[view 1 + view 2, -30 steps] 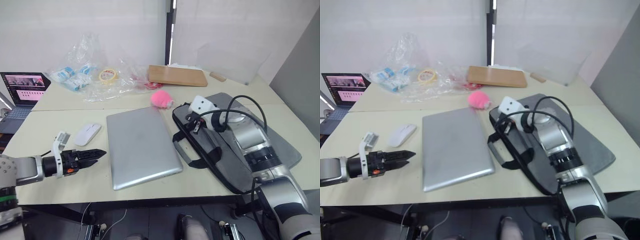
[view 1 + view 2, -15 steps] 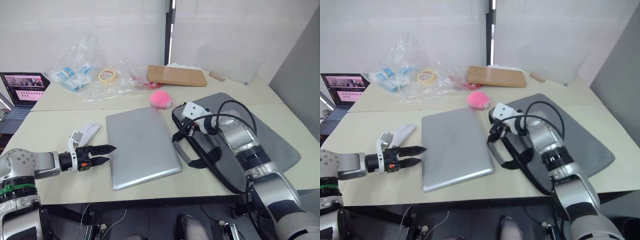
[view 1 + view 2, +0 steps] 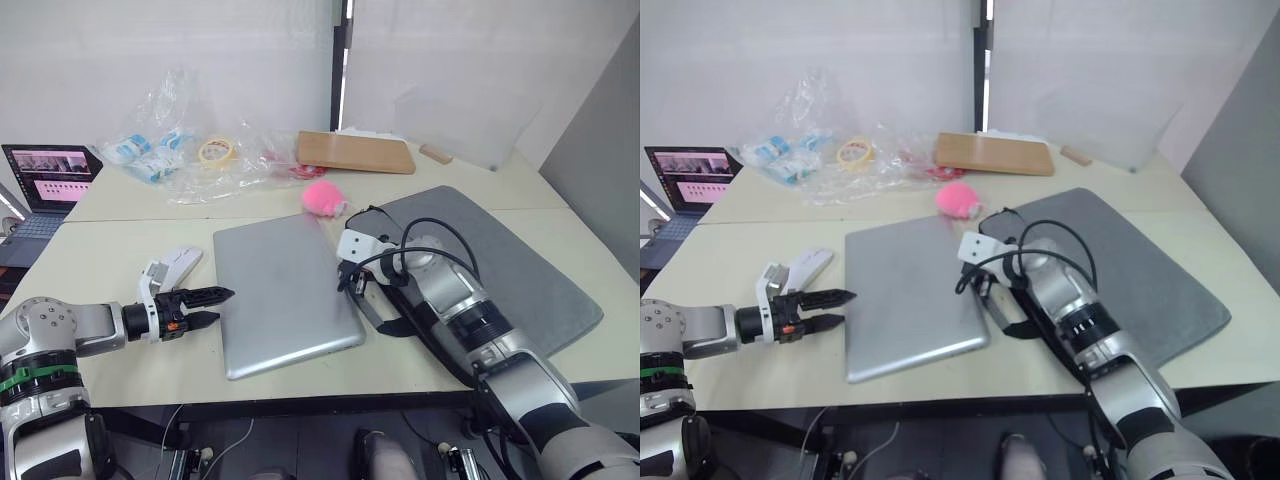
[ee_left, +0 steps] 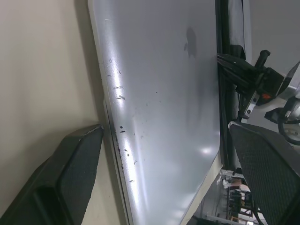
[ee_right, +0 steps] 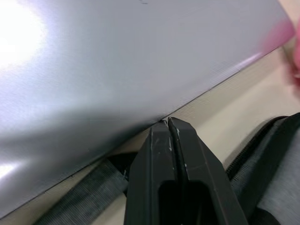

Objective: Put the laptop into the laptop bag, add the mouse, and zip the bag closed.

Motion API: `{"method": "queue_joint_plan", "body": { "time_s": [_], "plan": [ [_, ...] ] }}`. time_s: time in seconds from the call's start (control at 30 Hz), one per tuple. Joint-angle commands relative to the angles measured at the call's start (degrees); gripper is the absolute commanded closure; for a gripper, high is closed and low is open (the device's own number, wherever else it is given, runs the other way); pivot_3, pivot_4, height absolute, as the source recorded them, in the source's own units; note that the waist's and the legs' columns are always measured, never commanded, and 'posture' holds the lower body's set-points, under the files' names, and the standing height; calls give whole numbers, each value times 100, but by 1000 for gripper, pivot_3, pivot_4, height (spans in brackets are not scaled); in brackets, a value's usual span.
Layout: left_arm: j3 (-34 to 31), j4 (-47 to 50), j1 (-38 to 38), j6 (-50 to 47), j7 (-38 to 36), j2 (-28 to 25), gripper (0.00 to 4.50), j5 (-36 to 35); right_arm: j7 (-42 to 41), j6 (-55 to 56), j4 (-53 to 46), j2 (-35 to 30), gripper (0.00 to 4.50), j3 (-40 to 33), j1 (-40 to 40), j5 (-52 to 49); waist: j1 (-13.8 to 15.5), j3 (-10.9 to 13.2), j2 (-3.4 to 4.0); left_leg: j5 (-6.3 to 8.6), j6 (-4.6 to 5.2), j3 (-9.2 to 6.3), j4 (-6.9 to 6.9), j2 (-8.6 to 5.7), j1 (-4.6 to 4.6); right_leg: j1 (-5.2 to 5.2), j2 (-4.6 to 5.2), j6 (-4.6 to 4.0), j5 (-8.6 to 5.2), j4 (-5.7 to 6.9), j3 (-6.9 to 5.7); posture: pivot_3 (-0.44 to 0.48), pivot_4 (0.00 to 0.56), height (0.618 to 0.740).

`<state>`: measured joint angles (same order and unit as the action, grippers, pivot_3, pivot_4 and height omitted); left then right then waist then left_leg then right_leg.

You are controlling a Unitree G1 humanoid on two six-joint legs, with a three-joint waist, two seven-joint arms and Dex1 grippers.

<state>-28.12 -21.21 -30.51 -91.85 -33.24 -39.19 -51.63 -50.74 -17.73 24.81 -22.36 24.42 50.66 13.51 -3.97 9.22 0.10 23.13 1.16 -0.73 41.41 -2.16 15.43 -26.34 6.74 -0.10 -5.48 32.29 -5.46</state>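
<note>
Laptop [image 3: 285, 292] lies flat at centre frame. Slide your spread left gripper [image 3: 212, 306] under its left edge; right gripper [image 5: 168, 125], pressed together, steadies the right.

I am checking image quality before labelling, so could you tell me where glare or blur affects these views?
Right wrist view: strong glare whites out a corner of the laptop, and the pink ball is a blur at the frame's edge. Left wrist view: a bright streak runs along the laptop's lid, and the left claw's fingers are soft. Left eye view: even light, no harsh glare on the laptop.
</note>
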Motion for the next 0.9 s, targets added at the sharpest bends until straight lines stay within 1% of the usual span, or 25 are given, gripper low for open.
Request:
{"method": "queue_joint_plan", "body": {
  "time_s": [0.03,0.17,0.3,0.37,0.5,0.6,0.7,0.9],
  "plan": [
    [-59,108,80,-8,48,80,0,82,59,123,76,97,4438,95,76,153,1,0,0,0,0,0,0,0,0,0,0,0,0,0,0,0,150,740],
    [-129,91,120,43,71,150,0,109,126,331,442,243,4438,156,169,263,-8,-1,0,0,-1,1,-2,1,-9,6,-1,0,0,0,2,0,150,740],
    [-144,27,47,28,80,234,0,125,46,538,569,456,4438,56,255,126,-9,-2,-1,0,-7,3,-1,5,-17,12,-5,-1,1,3,8,0,150,740],
    [-141,6,5,5,76,280,0,142,7,594,589,544,4438,10,264,70,-9,-2,-1,-1,-11,4,-2,8,-19,12,-9,-2,1,5,11,0,150,740],
    [-39,-16,-17,70,-13,347,0,175,-158,627,305,768,4438,-67,160,-132,-13,-2,0,-1,-15,5,-3,13,-21,11,-14,-7,0,7,13,0,150,740],
    [-56,-3,-118,-31,-141,373,0,10,-244,642,212,809,4438,-96,95,-150,-11,-2,0,-1,-17,5,-3,15,-21,11,-17,-9,0,8,13,0,150,740],
    [121,100,-92,-65,-308,318,0,-224,-297,653,164,809,4438,-129,39,-148,-12,-2,0,0,-17,4,-3,16,-18,8,-18,-10,0,7,12,0,150,740],
    [234,77,-85,-65,-429,210,0,-354,-259,629,227,741,4438,-214,-18,-90,-35,-1,0,0,-18,3,-17,16,-15,2,-22,-12,-2,-5,9,0,150,740]
  ]
}}
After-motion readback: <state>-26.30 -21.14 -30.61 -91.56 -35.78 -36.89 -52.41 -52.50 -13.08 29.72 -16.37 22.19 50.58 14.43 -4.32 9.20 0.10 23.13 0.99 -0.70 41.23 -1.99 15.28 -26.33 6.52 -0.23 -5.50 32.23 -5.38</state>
